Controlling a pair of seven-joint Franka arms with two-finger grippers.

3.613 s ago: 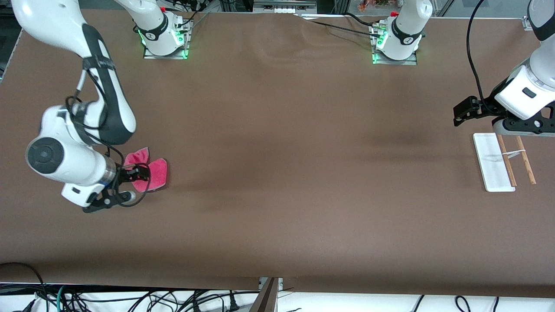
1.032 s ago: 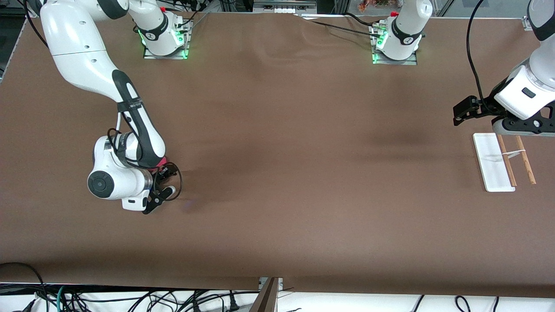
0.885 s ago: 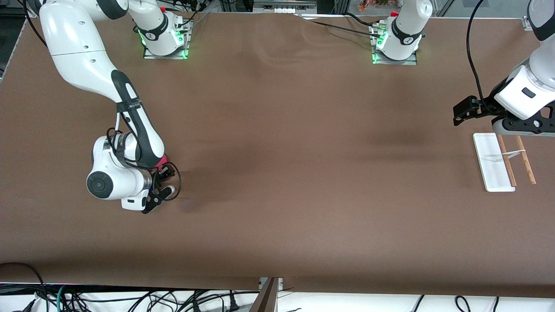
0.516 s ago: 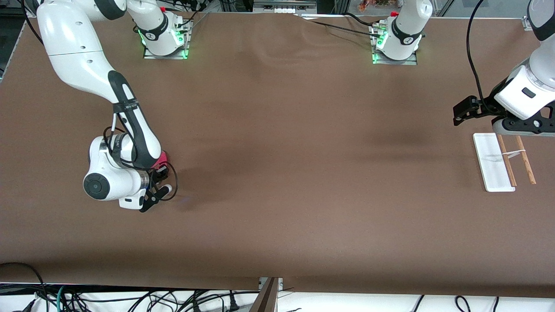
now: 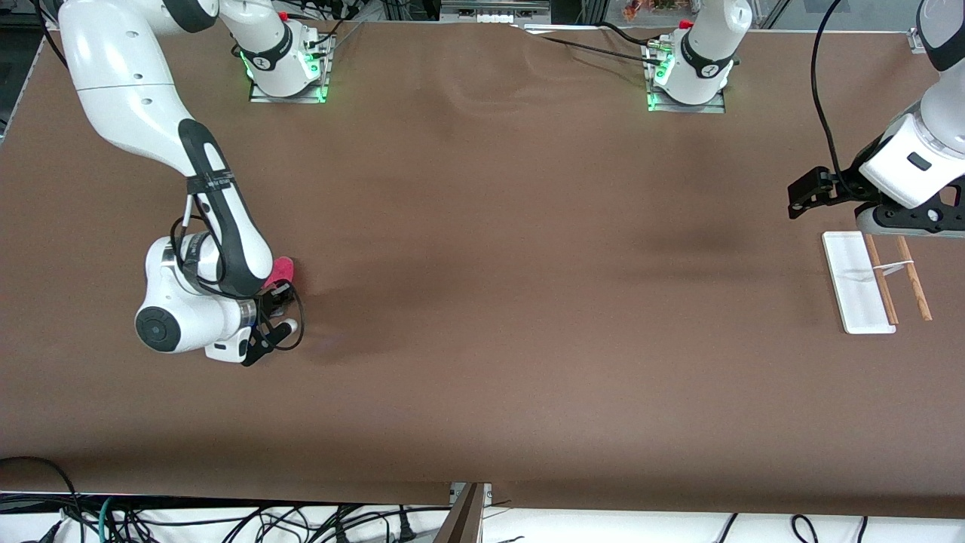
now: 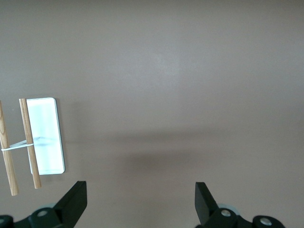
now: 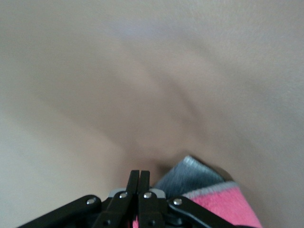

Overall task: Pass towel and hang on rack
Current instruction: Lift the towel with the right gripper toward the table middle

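Gripping the towel (image 5: 282, 268) with its fingers pressed together on the cloth, the right gripper (image 5: 277, 299) sits at the middle left of the front view, low over the brown table (image 5: 482, 302). Pink cloth with a grey underside (its grey edge showing too) hangs beside the closed fingers (image 7: 138, 183) in the right wrist view. At the right edge of the front view, the left gripper (image 6: 140, 202) waits with fingers spread wide, over the table just beside the rack (image 5: 874, 280).
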